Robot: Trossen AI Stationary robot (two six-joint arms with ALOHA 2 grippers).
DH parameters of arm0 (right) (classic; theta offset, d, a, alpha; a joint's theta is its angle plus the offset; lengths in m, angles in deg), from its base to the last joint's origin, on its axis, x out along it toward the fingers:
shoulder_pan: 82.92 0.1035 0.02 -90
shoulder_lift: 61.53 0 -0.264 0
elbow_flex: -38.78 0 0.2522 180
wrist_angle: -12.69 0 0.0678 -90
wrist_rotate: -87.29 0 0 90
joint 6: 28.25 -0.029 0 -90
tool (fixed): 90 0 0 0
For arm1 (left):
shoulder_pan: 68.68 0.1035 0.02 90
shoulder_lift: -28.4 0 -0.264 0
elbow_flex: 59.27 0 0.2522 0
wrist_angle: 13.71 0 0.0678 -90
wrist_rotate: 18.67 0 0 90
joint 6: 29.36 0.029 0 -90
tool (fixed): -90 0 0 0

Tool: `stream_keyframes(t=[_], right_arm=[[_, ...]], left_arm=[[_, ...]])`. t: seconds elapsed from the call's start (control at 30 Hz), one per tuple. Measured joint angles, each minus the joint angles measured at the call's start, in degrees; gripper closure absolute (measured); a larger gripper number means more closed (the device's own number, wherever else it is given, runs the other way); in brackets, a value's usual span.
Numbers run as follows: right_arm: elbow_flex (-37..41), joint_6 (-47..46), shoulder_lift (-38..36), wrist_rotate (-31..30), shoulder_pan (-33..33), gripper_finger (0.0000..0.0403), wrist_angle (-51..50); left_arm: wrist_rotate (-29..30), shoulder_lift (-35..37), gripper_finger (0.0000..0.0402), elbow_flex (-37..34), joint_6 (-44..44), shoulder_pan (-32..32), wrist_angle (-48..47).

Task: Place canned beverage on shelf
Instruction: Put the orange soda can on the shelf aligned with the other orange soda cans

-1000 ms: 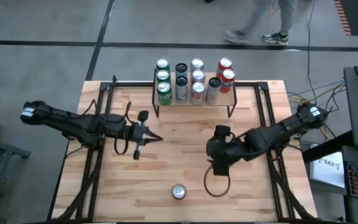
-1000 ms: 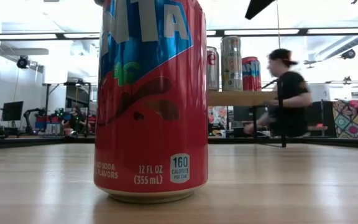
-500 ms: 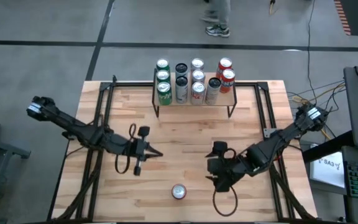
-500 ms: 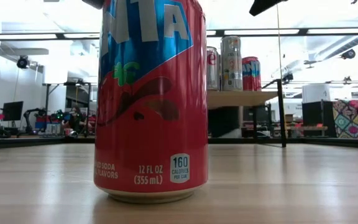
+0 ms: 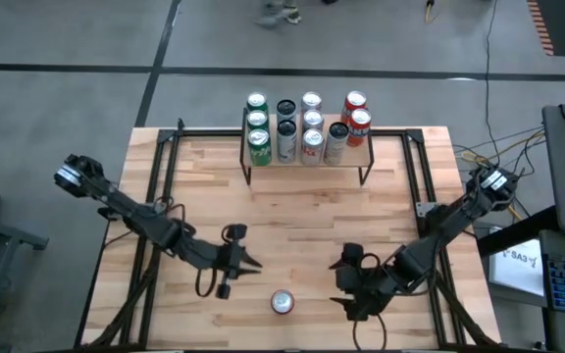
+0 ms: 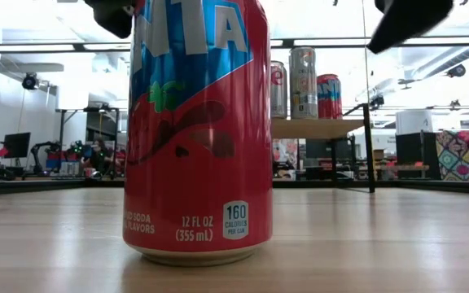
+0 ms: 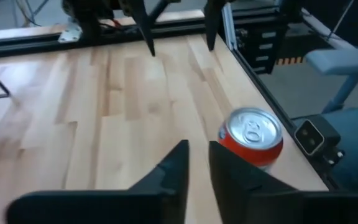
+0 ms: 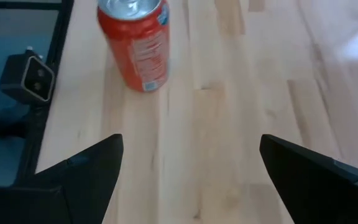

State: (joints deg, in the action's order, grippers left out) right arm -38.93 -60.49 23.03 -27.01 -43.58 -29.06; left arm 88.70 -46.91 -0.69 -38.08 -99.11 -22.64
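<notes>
Red and upright, the canned beverage (image 5: 282, 302) stands alone near the table's front edge, well apart from the shelf (image 5: 307, 158) at the back, whose top is already crowded with cans. Over the last second both arms have swung forward from mid-table toward it. The right gripper (image 5: 346, 297) now sits just beside the can on its right, fingers spread wide and empty, the can framed ahead of them in the right wrist view. The left gripper (image 5: 246, 263) has come near on the other side; its fingers (image 7: 174, 171) hold nothing and show only a narrow gap, apparently just beginning to part. Judging by the approach, the left arm is lining up the grasp; lifting and shelving remain.
</notes>
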Motion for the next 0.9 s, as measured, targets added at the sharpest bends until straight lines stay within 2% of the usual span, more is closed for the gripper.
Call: stream_keyframes(t=[0.13, 0.27, 0.4, 0.53, 0.67, 0.9], right_arm=[[2.19, -1.23, 0.02, -0.21, 1.04, 0.0035, 3.24], [3.17, -1.23, 0.02, -0.37, 1.68, 0.0035, 5.13], [3.33, -1.23, 0.02, -0.81, 1.94, 0.0035, 5.13], [3.34, -1.23, 0.02, -0.83, 2.05, 0.0035, 5.13], [3.34, -0.99, 0.02, -0.80, 2.06, 0.0035, 5.11], [3.35, -0.31, 0.02, -0.09, 3.05, 0.0035, 4.79]], left_arm=[[0.06, -4.03, 0.0289, 0.00, -0.47, -1.61, 2.13], [0.30, -8.08, 0.0196, 0.07, -0.88, -3.25, 5.83], [5.26, -12.51, 0.0103, 0.07, -1.27, -4.60, 8.42], [5.97, -16.67, 0.0038, 0.07, -0.90, -5.84, 10.91], [5.55, -19.64, 0.0014, 0.07, -1.69, -6.23, 15.62], [2.99, -25.09, 0.0023, 0.04, -2.54, -6.28, 23.97]])
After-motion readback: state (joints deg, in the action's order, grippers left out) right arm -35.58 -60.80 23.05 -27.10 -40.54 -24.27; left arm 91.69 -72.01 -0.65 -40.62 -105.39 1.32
